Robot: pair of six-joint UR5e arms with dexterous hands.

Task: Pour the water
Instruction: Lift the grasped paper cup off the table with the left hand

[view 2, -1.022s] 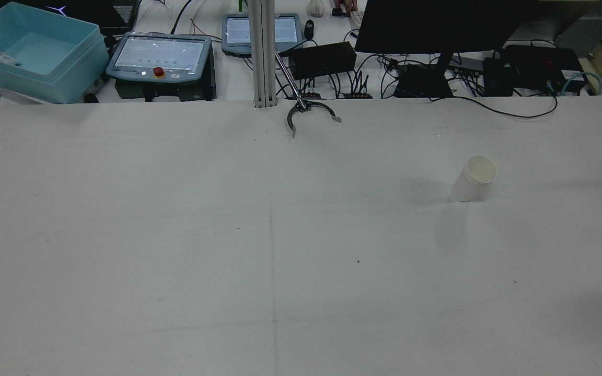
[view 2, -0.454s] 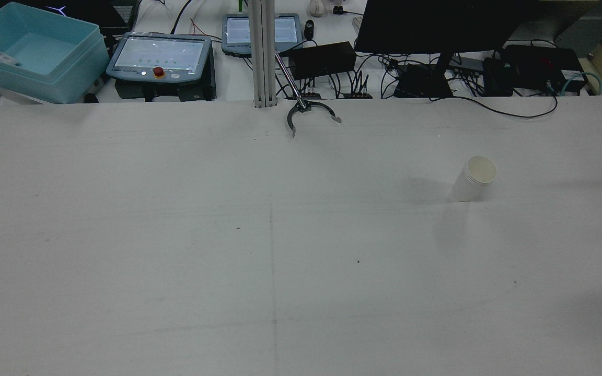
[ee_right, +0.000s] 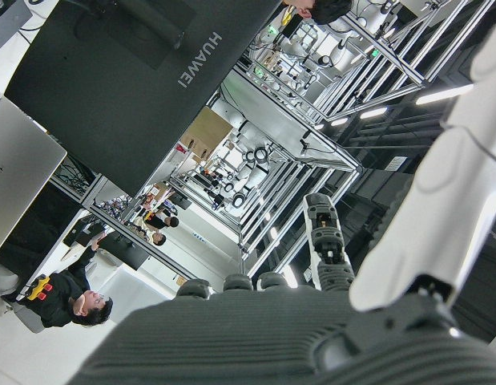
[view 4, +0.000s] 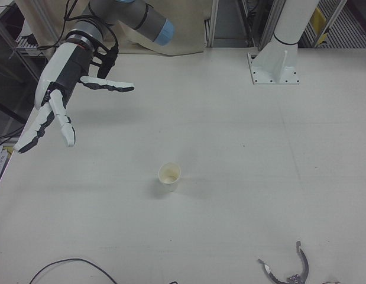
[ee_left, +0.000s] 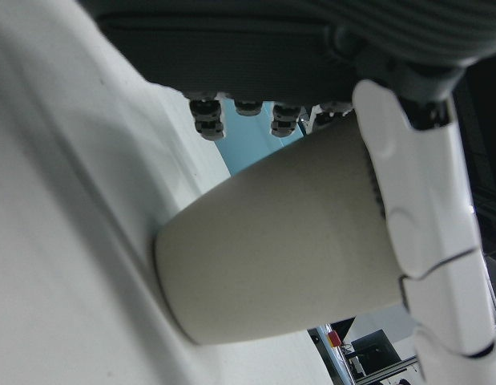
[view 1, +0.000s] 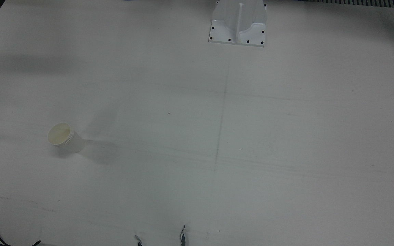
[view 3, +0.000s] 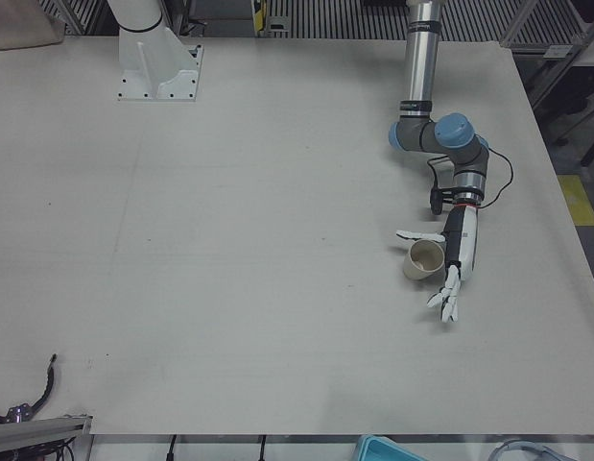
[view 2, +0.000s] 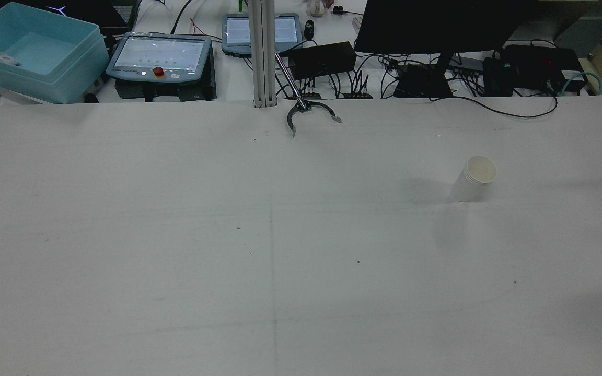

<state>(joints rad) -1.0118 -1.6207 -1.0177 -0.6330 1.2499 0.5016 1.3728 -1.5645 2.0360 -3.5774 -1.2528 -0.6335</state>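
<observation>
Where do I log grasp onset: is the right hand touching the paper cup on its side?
Apart. The right-front view shows the right hand open, well clear of the paper cup, with bare table between them.

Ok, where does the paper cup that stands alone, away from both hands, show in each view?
Front view: lone cup, left of centre.
Rear view: right half.
Right-front view: centre.
Left-front view: absent; a second cup stands beside the left hand.
Left hand view: absent; second cup only.
Right hand view: absent.
Landmark: curved metal clamp at the operators' edge.
</observation>
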